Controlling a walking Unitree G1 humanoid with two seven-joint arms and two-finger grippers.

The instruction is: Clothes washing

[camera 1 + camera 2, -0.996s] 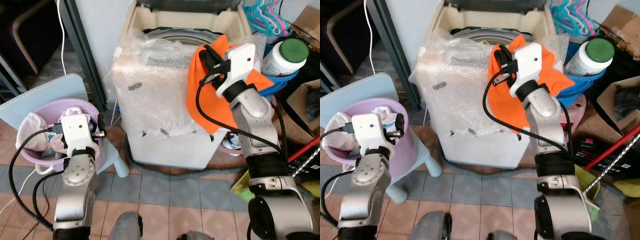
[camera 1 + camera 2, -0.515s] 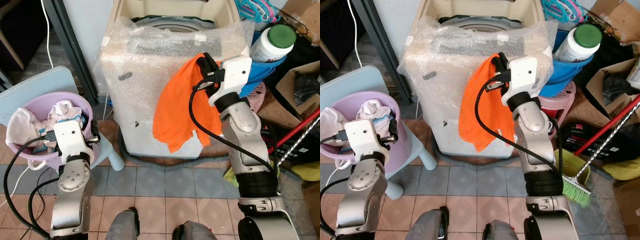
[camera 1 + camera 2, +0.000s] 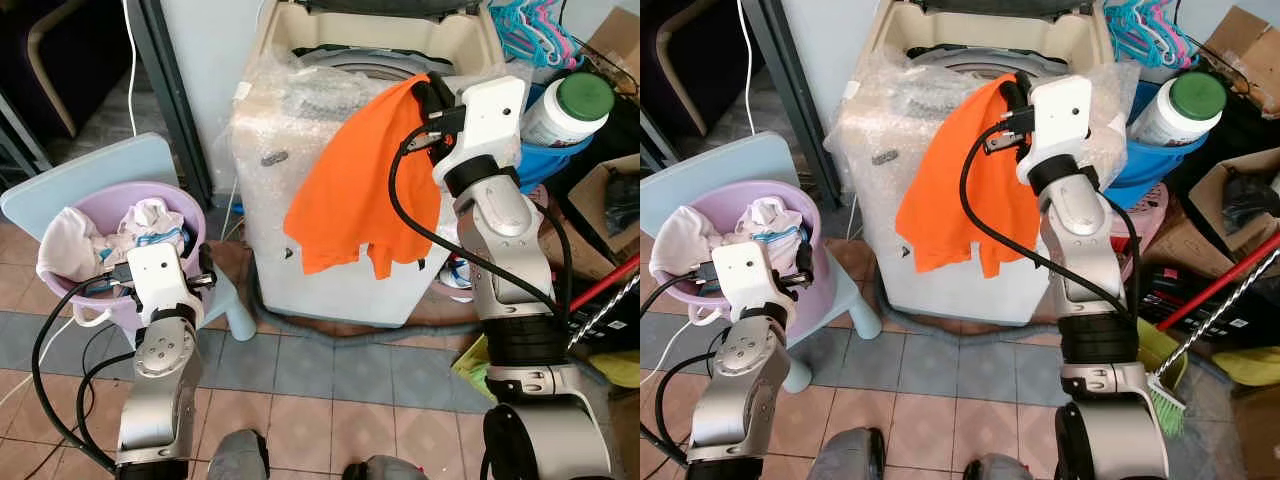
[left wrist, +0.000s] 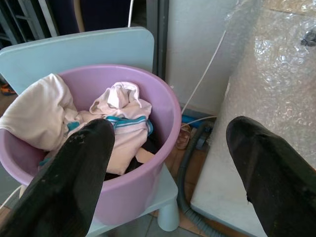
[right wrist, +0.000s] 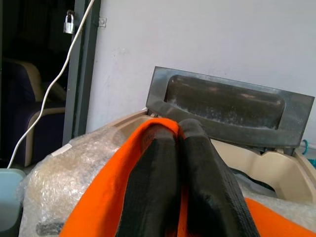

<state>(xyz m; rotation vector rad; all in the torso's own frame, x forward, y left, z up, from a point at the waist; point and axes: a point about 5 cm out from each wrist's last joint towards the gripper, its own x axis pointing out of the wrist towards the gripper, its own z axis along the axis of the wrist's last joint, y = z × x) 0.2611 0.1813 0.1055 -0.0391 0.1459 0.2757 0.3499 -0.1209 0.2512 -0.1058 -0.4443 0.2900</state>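
A purple laundry basin (image 3: 190,215) is sitting on a pale blue stool, with the left claw (image 4: 168,163) hovering released beside it. The right claw (image 5: 180,163) is gripping an orange shirt (image 3: 355,190), which is hanging over the bubble-wrapped washing machine's (image 3: 300,110) front edge.

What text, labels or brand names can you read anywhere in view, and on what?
None can be read.
White jar with the green lid: no readable label.
Washer: bubble wrap covers its front; no brand or panel text is legible.
Cardboard boxes: no print clear enough to read.
Padlock: too small for any marking.
Orange shirt in the right hand: plain.
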